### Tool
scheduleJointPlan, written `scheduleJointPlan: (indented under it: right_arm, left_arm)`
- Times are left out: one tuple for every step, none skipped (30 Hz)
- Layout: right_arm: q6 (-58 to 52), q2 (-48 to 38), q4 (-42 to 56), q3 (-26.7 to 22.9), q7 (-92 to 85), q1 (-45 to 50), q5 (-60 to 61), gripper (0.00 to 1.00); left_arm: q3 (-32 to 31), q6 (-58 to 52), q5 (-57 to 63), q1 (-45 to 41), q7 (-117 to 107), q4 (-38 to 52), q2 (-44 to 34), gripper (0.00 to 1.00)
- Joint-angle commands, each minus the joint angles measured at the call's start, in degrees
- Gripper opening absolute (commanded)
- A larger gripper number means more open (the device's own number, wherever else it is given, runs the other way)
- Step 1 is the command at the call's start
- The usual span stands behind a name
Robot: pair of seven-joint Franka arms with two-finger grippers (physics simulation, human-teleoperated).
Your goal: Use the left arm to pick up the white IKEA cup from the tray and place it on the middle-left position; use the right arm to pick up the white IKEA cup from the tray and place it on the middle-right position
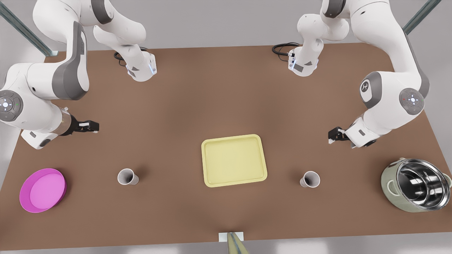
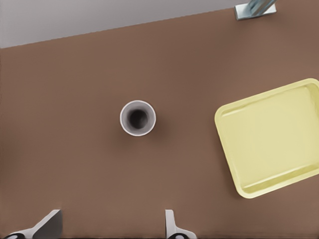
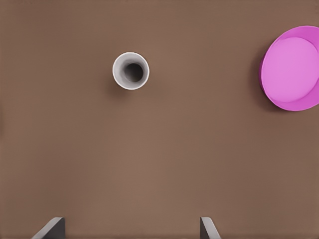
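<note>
Finding: both cups stand upright on the table (image 1: 226, 88) and the tray (image 1: 233, 160) holds nothing, so I judge the placing done and the step in hand to be standing off. To do that well, I would keep both wrists high and back, with nothing swung across a cup on the way. My left gripper (image 1: 333, 135) hangs at the front view's right, up-table from the left cup (image 1: 310, 179). Its fingers (image 2: 47, 224) are spread wide and hold nothing. My right gripper (image 1: 92, 126) hangs at the front view's left, up-table from the right cup (image 1: 127, 176), likewise spread wide and empty (the left and right here are my own, matched by the wrist views). Each cup is well apart from the tray, one on either side, roughly level with its near edge. Count, largest first:

- table, one
- arms, two
- pot (image 1: 416, 185), one, at the front view's far right
- tray, one
- bowl (image 1: 42, 190), one, magenta, at the front view's far left
- cups, two
- grippers, two
</note>
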Motion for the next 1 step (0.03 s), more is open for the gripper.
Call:
scheduleJointPlan:
  right_arm:
    - [-0.04,-0.07,0.03,0.13,0.98,0.05,0.08,1.00]
  left_arm:
    - [0.02,-3.27,1.03,-0.09,-10.37,0.10,-0.26,1.00]
